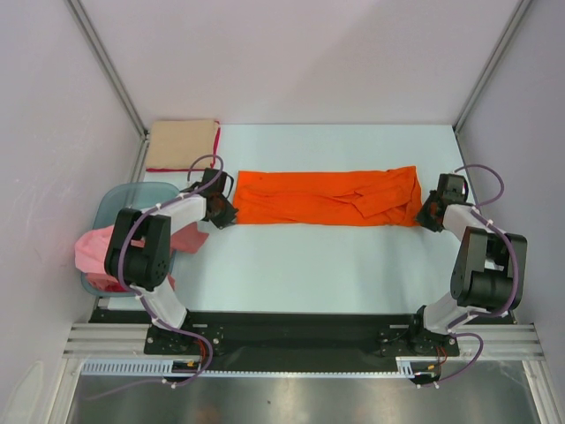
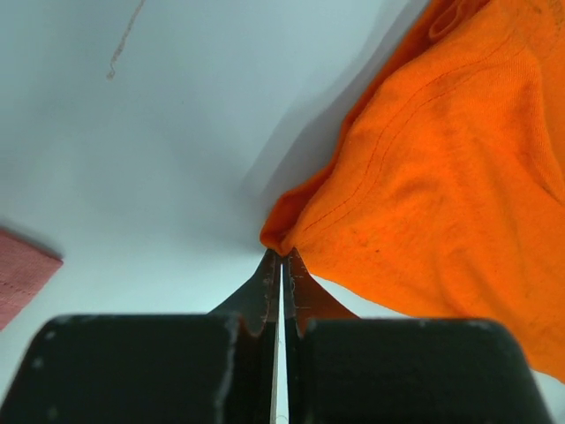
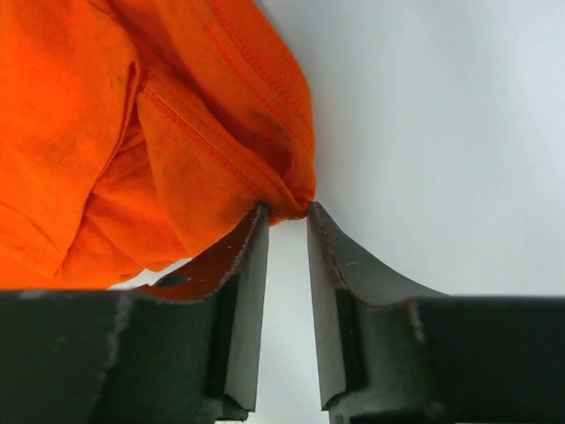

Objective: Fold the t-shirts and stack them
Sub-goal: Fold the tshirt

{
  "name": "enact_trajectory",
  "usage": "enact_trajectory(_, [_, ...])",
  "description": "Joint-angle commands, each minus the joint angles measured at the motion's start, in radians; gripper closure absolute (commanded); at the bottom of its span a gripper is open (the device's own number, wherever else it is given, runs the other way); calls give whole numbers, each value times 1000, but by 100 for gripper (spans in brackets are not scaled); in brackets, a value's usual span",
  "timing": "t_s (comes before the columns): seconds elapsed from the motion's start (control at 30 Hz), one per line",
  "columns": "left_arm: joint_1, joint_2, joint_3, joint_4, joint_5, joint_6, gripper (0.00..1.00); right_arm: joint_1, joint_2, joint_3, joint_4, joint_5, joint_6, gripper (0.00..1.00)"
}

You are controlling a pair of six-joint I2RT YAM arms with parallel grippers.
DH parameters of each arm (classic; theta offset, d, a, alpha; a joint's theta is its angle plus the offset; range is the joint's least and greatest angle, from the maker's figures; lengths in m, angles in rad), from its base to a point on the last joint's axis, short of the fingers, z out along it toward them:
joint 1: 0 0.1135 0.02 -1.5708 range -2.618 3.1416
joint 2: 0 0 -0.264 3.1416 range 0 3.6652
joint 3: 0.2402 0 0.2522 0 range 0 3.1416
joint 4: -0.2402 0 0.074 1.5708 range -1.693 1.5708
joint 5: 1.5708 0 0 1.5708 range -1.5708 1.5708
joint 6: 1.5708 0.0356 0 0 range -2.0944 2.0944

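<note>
The orange t-shirt (image 1: 327,199) lies as a long folded band across the middle of the table. My left gripper (image 1: 221,212) is at its left end, shut on the corner of the cloth (image 2: 441,177); the jaws (image 2: 282,256) are pressed together with the orange tip pinched between them. At the right end my right gripper (image 1: 430,212) has its two tips (image 3: 285,210) closing around a bunched corner of the shirt (image 3: 132,132), with a narrow gap still between the tips. A tan t-shirt (image 1: 181,144) lies folded at the back left. A pink t-shirt (image 1: 97,252) hangs from the tub.
A translucent blue-green tub (image 1: 132,194) stands at the left edge beside the left arm. A red cloth edge (image 1: 216,141) shows beside the folded tan shirt and in the left wrist view (image 2: 22,274). Walls enclose the table on the left, back and right.
</note>
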Motion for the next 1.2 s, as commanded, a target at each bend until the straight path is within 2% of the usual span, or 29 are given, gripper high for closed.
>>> enact_trajectory(0.0, [4,5,41,-29,-56,-11,100,-2,13,-11,41,57,-9,73])
enact_trajectory(0.23, [5,13,49,-54,-93,-28,100,-2,23,-13,24,146,2,100])
enact_trajectory(0.5, [9,22,50,-60,-106,-25,100,0,62,-1,-28,301,3,100])
enact_trajectory(0.6, [9,16,38,-60,-108,-23,100,1,73,1,-25,311,-2,100])
enact_trajectory(0.87, [9,-71,-42,-69,-102,-32,100,20,72,7,-36,398,0,100])
enact_trajectory(1.17, [1,-197,-172,-72,-65,-34,100,31,58,12,-57,372,5,100])
